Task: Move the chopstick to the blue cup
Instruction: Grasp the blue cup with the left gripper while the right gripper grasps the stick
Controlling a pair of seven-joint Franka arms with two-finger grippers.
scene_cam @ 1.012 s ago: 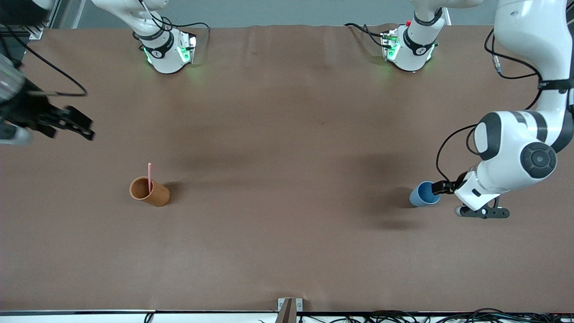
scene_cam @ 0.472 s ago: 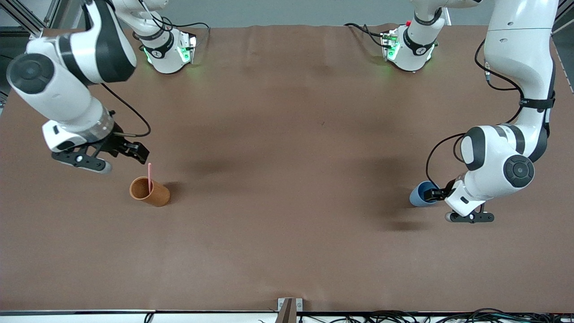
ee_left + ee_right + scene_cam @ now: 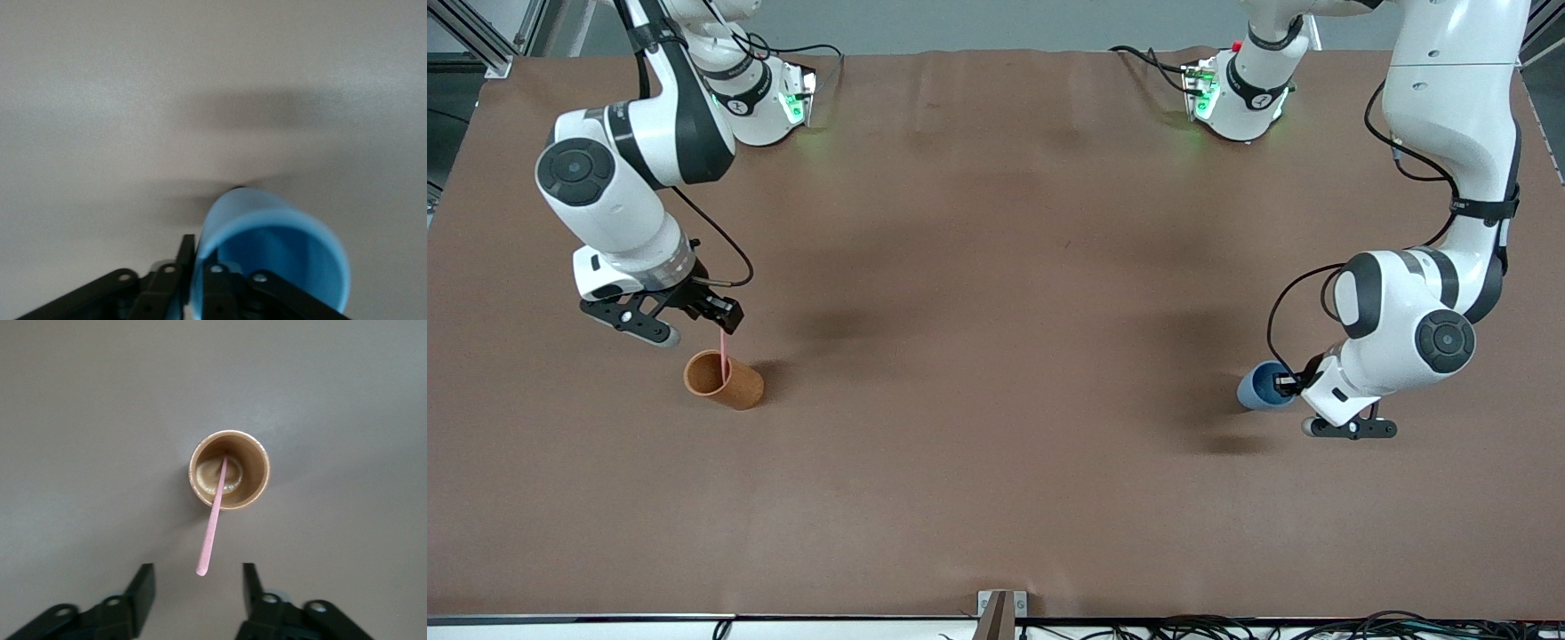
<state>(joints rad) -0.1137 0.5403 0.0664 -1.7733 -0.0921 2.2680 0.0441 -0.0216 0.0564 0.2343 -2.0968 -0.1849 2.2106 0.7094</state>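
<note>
Big brown tabletop [image 3: 996,356], both arms in play! Over at three o'clock, the left gripper [image 3: 1288,384] is clamped on the rim of the blue cup [image 3: 1261,388], one finger inside, one outside. At nine o'clock stands the orange-brown cup [image 3: 725,380], and the chopstick [image 3: 721,354] leans in it, upper end poking well above the rim. The right gripper [image 3: 711,316] hovers over that tip, fingers [image 3: 140,590] apart with the stick's end between them, not yet pinched. It looks light, stiff, smooth and slippery, so pinch the exposed upper part squarely and lift straight.
</note>
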